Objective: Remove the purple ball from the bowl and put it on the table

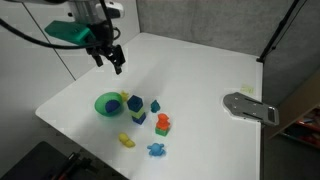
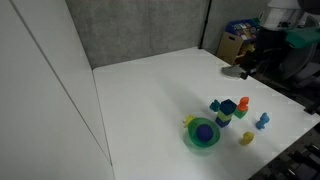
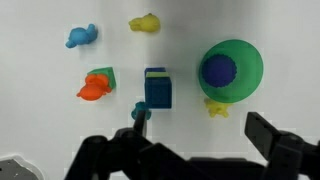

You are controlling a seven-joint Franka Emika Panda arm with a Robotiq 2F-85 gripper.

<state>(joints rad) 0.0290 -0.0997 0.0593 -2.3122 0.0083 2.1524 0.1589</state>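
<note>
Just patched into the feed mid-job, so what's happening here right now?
The gripper hangs open and empty over the white table, clear of the toys. The purple ball sits in the green bowl, with small toy blocks beside it. Nothing is grasped yet.

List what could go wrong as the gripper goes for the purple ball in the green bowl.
The purple ball sits inside the small bowl, so the open gripper, high above the table, could catch the rim and shove or tip it. A yellow toy and a blue block lie near the bowl and might get knocked. The round ball may slip from the jaws.
</note>
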